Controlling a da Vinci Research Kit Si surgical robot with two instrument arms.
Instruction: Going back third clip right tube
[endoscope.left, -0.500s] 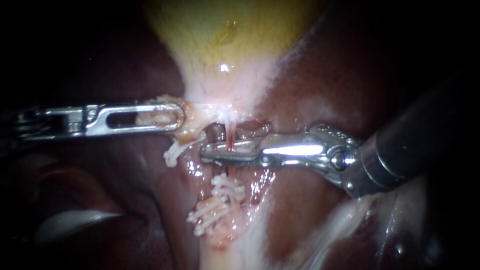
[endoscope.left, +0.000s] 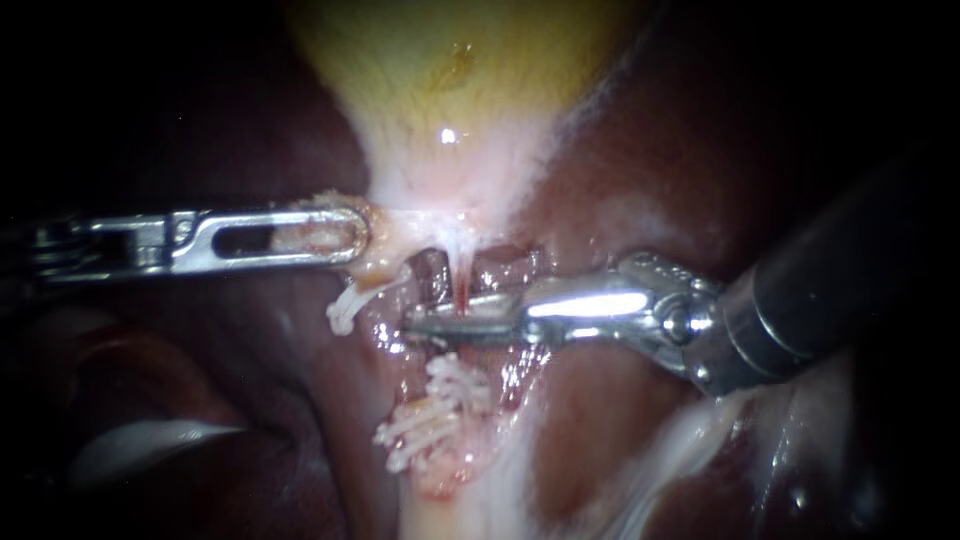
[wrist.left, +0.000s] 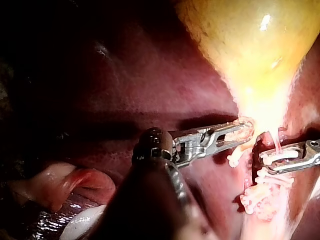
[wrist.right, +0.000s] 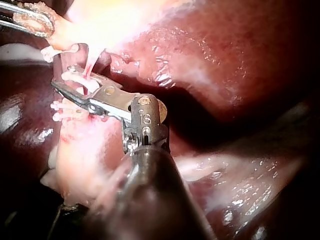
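A thin red tube (endoscope.left: 463, 280) runs down from the gallbladder's neck (endoscope.left: 440, 180). My right instrument (endoscope.left: 415, 322) crosses it from the right, both jaws pressed on a white clip (endoscope.left: 482, 304) that sits around this tube. The right wrist view shows the tube and clip (wrist.right: 75, 76) lying between the jaws of my right instrument (wrist.right: 62, 80). Further down the stalk sit more white clips (endoscope.left: 455, 378), and another clip (endoscope.left: 343, 308) hangs on the left side. My left instrument (endoscope.left: 355, 232) is shut on pale tissue at the gallbladder's neck and holds it leftward.
The yellow gallbladder (endoscope.left: 450, 60) fills the upper middle. Dark red liver (endoscope.left: 620, 160) surrounds the stalk on both sides. Whitish tissue strands (endoscope.left: 680, 450) lie under the right instrument's shaft. A pale fold (endoscope.left: 150, 440) shows at the lower left.
My right instrument's jaws have slid slightly down the tube and drawn closer together on the clip. The left instrument has not moved.
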